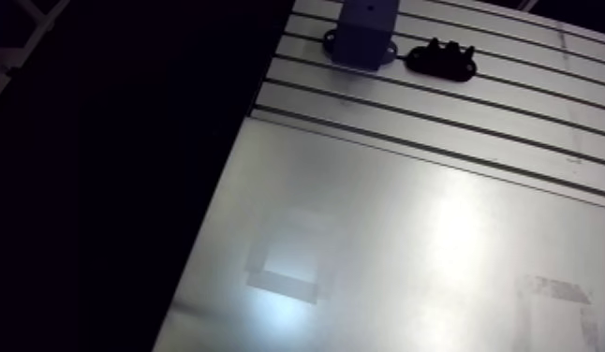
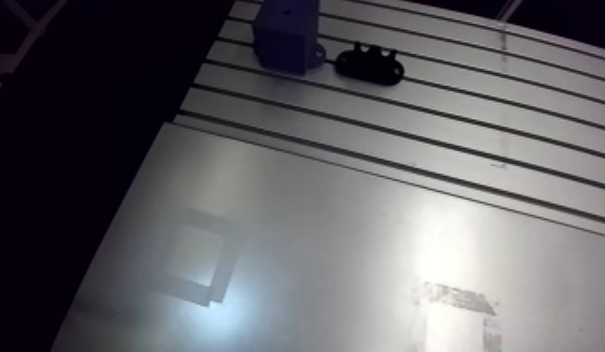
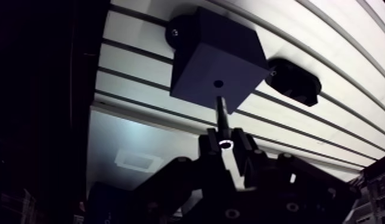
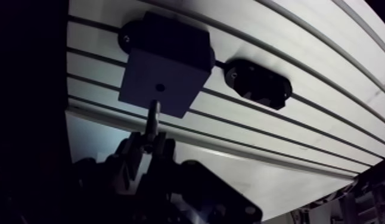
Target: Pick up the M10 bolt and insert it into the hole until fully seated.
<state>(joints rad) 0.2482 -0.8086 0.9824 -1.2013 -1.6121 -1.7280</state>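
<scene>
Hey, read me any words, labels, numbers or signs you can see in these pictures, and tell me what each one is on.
No text can be read anywhere.
The block with the hole, the black holder beside it, the bolt gripped in the tool and the table show no lettering.
The pale square mark on the table's smooth plate looks blank.

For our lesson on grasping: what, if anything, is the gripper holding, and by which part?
The gripper holds the bolt by its head end; the shaft points at the hole in the block.
</scene>
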